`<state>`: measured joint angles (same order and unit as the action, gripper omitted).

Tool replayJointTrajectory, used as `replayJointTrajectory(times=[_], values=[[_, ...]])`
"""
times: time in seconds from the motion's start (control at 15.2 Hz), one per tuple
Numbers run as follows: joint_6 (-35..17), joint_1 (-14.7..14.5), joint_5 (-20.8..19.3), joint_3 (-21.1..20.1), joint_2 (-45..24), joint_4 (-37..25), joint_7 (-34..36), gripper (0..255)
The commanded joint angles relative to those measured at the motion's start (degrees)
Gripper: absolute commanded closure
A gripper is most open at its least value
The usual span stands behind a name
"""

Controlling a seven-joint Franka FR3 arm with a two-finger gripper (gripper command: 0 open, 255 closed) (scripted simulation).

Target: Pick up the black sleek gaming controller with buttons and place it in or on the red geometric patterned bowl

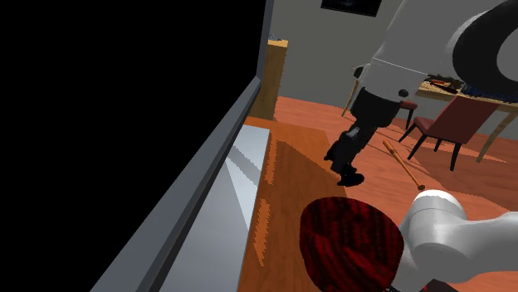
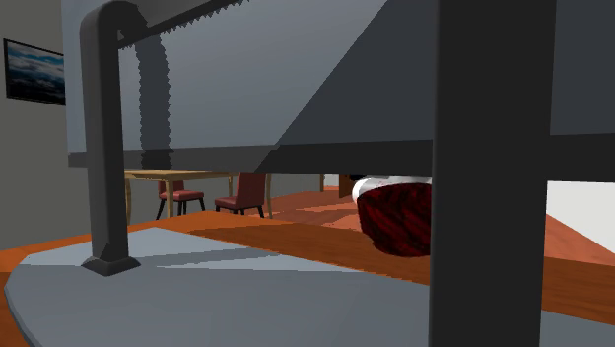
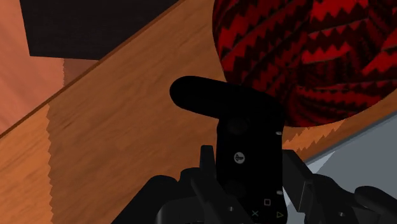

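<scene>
The black two-finger gripper [image 3: 248, 162] pinches the black smooth gaming controller with small button symbols [image 3: 245, 130], so the grasp seems done. The controller is between the fingers, over the brown wooden table top [image 3: 114, 133], near the red bowl with black zigzag pattern [image 3: 318, 57]. Carrying and releasing are left. The wrist view gives the grip; the shoulder view gives the bowl's open top.

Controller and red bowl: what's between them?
Just bare wooden tabletop, seen in the shoulder view, separates the black controller, clasped in the tool, from the bowl.
</scene>
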<state>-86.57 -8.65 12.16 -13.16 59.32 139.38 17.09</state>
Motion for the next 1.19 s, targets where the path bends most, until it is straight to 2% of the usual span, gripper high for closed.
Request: replayJointTrajectory(times=[0.0,0.46,1.12], values=[[1.42,-0.98,1.75,-1.87,2.15,0.5,2.18,255],[7.52,-4.86,9.51,-9.6,9.33,-0.14,11.38,255],[2.63,-6.5,12.15,-12.19,13.48,8.9,11.08,255]])
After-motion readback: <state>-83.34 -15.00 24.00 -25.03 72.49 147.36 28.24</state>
